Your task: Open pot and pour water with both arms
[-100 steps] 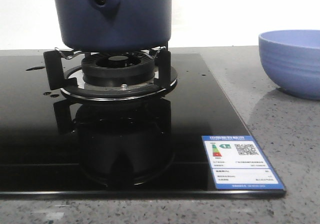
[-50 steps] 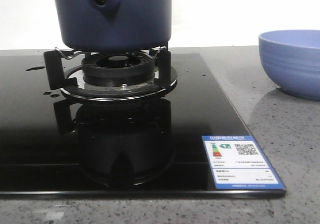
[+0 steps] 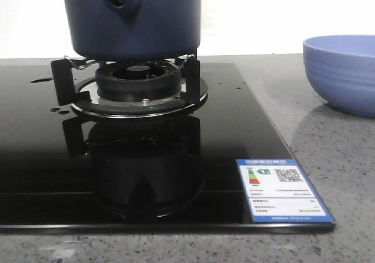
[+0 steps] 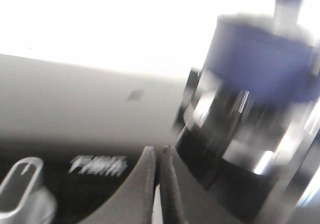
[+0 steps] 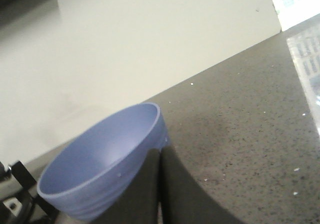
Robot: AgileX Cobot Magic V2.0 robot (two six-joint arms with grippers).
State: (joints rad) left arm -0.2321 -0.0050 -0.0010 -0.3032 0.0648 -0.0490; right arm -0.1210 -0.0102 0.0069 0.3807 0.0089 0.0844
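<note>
The dark navy pot (image 3: 135,17) stands on the burner's black trivet (image 3: 136,81), its handle stub with a dark hole facing me; its top is cut off by the frame. It shows blurred in the left wrist view (image 4: 260,64), with a pale lid knob (image 4: 289,4) above it. My left gripper (image 4: 160,151) is shut and empty, off to the pot's side, apart from it. My right gripper (image 5: 159,151) is shut and empty, just in front of the periwinkle bowl (image 5: 100,164). Neither gripper shows in the front view.
The black glass hob (image 3: 146,157) carries a blue energy label (image 3: 282,190) at its front right corner. The periwinkle ribbed bowl (image 3: 343,72) sits on the grey speckled counter (image 3: 328,134) to the right. A silver stove knob (image 4: 22,184) is near my left gripper.
</note>
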